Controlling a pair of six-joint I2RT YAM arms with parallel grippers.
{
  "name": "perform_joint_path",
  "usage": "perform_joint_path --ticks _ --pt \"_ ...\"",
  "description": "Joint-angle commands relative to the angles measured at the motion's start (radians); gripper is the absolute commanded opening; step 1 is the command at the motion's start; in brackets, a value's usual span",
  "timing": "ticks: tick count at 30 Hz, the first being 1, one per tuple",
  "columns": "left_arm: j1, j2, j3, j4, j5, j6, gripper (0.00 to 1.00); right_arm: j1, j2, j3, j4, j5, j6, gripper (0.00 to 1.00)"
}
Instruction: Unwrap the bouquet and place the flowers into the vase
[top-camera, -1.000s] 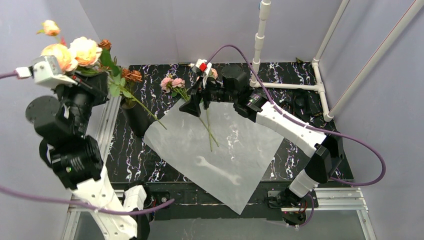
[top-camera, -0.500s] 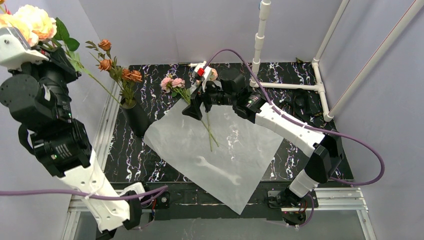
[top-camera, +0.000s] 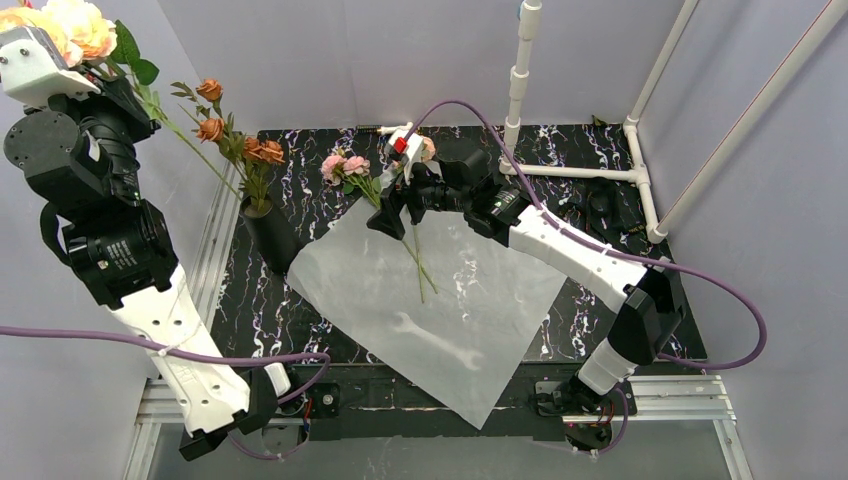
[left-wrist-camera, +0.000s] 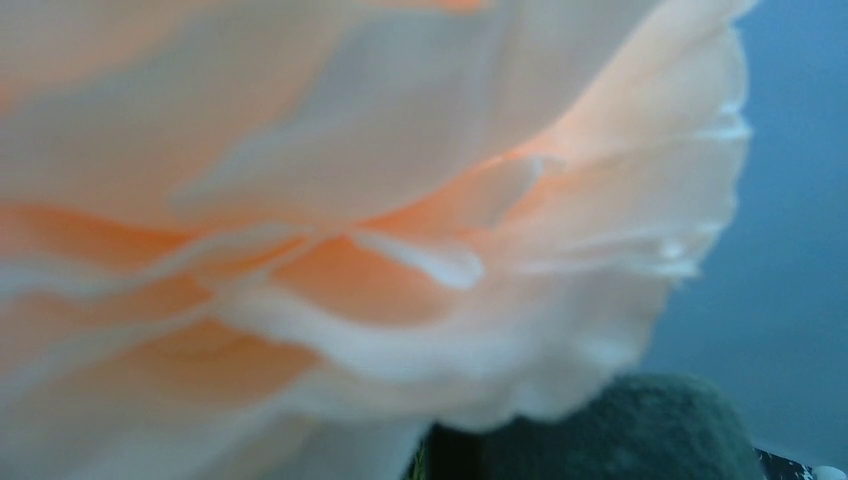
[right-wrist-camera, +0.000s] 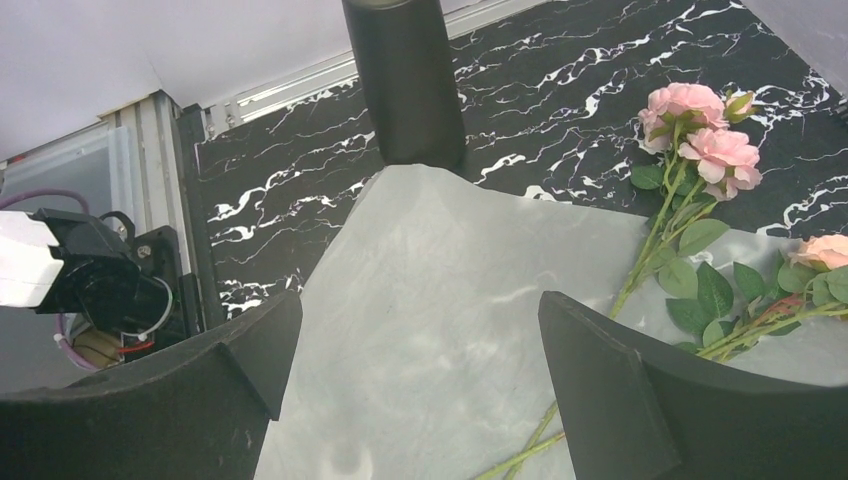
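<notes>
Top external view has the left claw raised high at the far left with the peach roses; petals fill its wrist view, so I'd say it is clamped on their stem, though the fingers are hidden. That stem slants down toward the vase, where rust-orange roses already stand. I'd lower it steeply, tip first, to thread the narrow mouth without knocking those blooms. The right claw hangs wide apart over the paper wrap, just beside the pink roses lying on the surface. A pale wrench-shaped sheen shows on the wrap nearer; a white pipe post stands far back.
</notes>
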Motion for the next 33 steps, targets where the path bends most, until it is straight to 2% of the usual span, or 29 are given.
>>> perform_joint_path --ticks 1,11,19,26,27,30,33 --pt "0.005 0.012 -0.032 0.055 0.018 -0.020 0.00 -0.012 0.010 0.006 0.016 0.022 -0.016 0.97" --pt "0.006 -0.031 -0.288 0.123 0.042 -0.024 0.00 -0.034 0.043 0.022 -0.005 0.028 -0.016 0.97" --pt "0.005 -0.051 -0.490 0.144 -0.011 -0.068 0.00 -0.051 0.073 0.040 -0.020 0.022 -0.016 0.97" --pt "0.006 -0.092 -0.717 0.189 0.031 -0.054 0.00 -0.078 0.108 0.064 -0.063 0.026 0.003 0.97" --pt "0.005 -0.092 -0.721 0.180 0.029 -0.052 0.06 -0.081 0.115 0.066 -0.066 0.027 0.004 0.97" --pt "0.006 -0.088 -0.694 0.126 0.035 -0.057 0.38 -0.094 0.156 0.100 -0.111 0.034 0.016 0.97" --pt "0.006 -0.091 -0.641 0.073 0.044 -0.065 0.56 -0.121 0.176 0.101 -0.112 0.035 0.052 0.97"
